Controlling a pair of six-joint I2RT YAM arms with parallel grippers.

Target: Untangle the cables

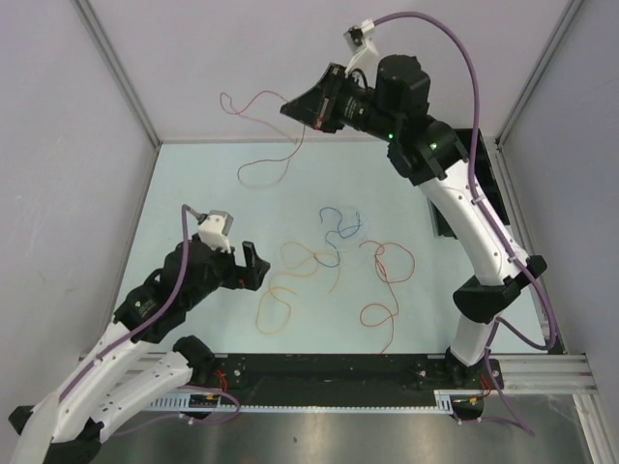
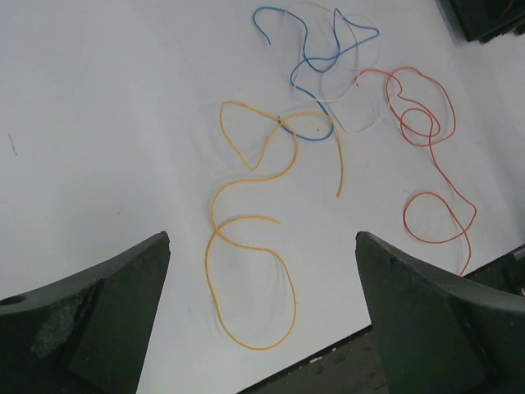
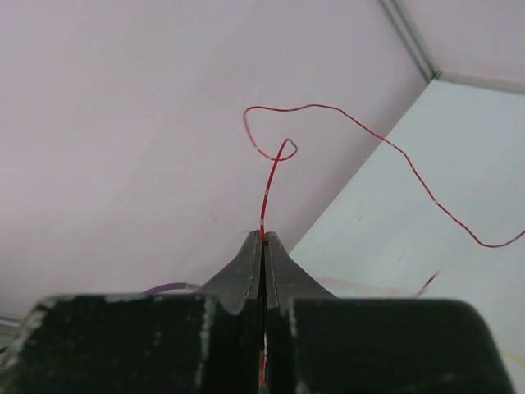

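Observation:
The cables lie spread on the pale table. A yellow-orange cable [image 1: 290, 282] [image 2: 246, 226] curls just beyond my left gripper [image 1: 247, 269] [image 2: 262, 240], which hovers open and empty. Past it lie a blue cable [image 1: 338, 227] [image 2: 316, 59], a faint white cable [image 2: 349, 111] crossing the blue one, and a red-orange cable [image 1: 387, 280] [image 2: 426, 123]. My right gripper [image 1: 290, 108] [image 3: 263, 236] is raised near the back wall, shut on a thin red cable [image 1: 276, 159] [image 3: 344, 116]. That cable loops in the air and trails down to the table's far left.
Grey walls enclose the table on three sides, and the right gripper is close to the back one. A black block [image 1: 440, 224] [image 2: 484, 16] sits by the right arm. A black rail [image 1: 329, 372] runs along the near edge.

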